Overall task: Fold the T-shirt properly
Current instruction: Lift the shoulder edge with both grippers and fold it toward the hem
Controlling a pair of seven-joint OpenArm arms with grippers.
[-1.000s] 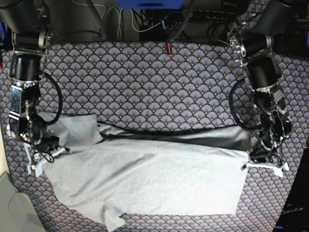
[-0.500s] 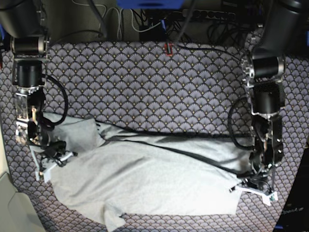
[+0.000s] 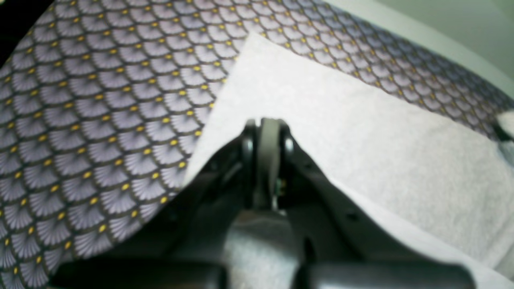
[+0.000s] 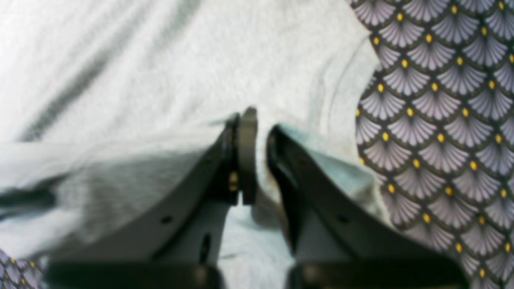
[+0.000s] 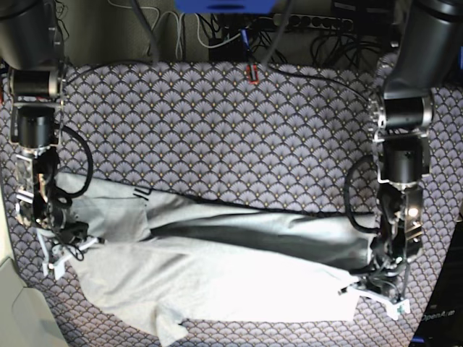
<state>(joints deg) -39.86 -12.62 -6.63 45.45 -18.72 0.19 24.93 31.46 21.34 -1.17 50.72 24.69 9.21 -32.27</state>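
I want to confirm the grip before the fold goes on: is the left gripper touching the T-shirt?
Touching. The left wrist view shows the left gripper shut on a thin edge of the grey T-shirt, with fabric pinched between its jaws.

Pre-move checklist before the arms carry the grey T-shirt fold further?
1. Left gripper shut on the light heather-grey cotton T-shirt: ok.
2. Right gripper shut on T-shirt fabric: ok.
3. Both grips at opposite ends of the lifted edge: ok.
4. Lifted layer free of wrinkles: not ok, creases run across the middle.
5. Bottom layer flat on the scallop-patterned purple-grey cloth: cannot tell.
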